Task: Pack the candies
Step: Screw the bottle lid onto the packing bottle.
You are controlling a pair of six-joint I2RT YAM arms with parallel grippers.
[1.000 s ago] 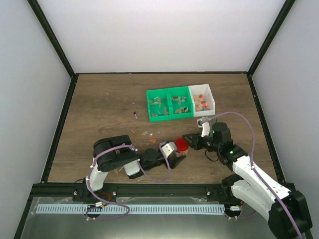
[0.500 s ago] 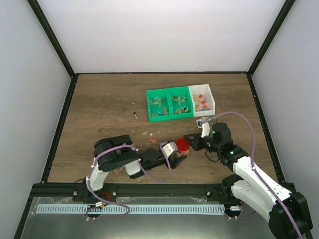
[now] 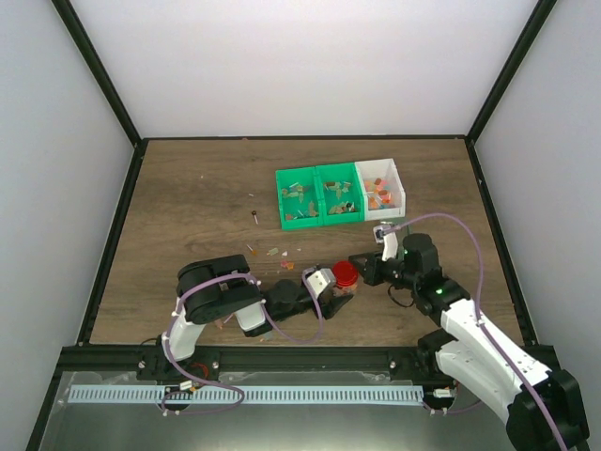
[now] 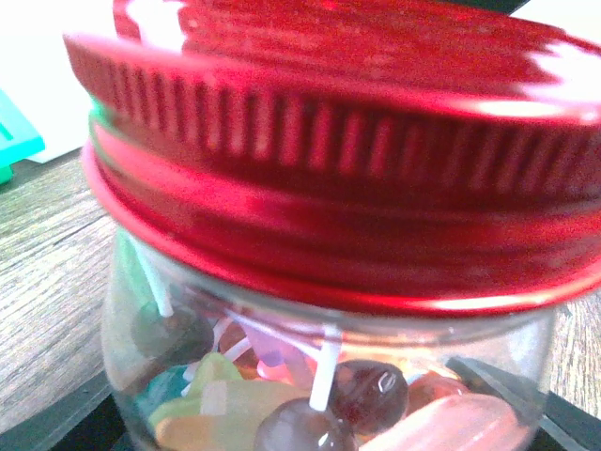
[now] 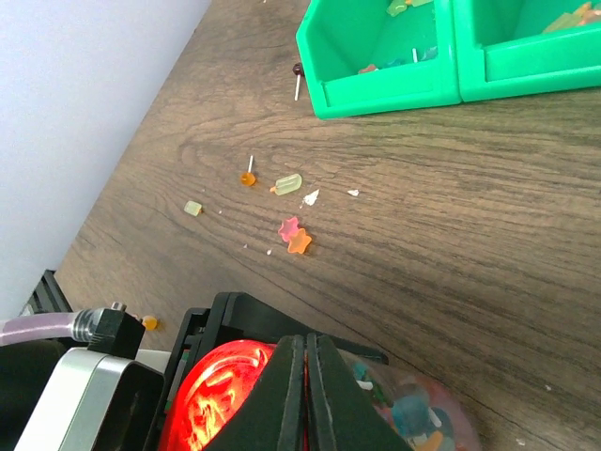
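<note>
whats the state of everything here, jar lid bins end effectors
clear glass jar: upright, candies inside, gripped by left end effector
red ribbed metal lid: on the jar
right end effector: shut, tips at the lid
two green plastic bins: open, candies inside
white plastic bin: open, candies inside
loose candies: scattered on wooden table

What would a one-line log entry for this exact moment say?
left fingers: around jar | right fingers: shut, at red lid on the jar | loose candies: on table | bins: hold candies
</note>
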